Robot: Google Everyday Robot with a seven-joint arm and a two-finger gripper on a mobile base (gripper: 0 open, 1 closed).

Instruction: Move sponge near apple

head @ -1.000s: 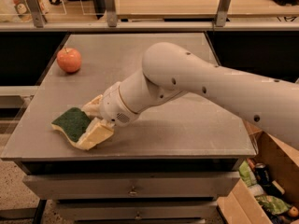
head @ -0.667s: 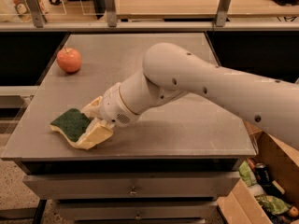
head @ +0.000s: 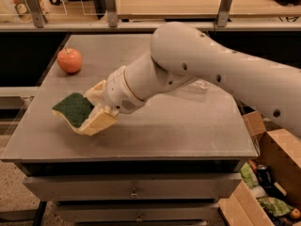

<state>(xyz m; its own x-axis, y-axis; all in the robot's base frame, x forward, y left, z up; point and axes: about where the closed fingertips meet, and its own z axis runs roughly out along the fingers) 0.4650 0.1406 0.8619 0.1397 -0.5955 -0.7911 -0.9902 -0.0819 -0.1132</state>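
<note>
The sponge (head: 72,108), dark green on top with a pale yellow foam layer, is at the front left of the grey table (head: 178,126). My gripper (head: 90,111) is shut on the sponge's right end, with one pale yellow finger (head: 96,91) behind it and one (head: 99,122) in front. The sponge is tilted and seems to sit slightly off the table top. The red-orange apple (head: 69,60) stands upright at the far left of the table, beyond the sponge and apart from it.
A white arm (head: 211,69) reaches across the table from the right. An open cardboard box (head: 273,173) with cans and wrappers sits on the floor at the right. A shelf with metal posts (head: 110,6) runs along the back edge. Drawers (head: 134,192) lie under the table.
The gripper has carried the sponge a little away from the front edge, toward the apple. The apple has not moved.
</note>
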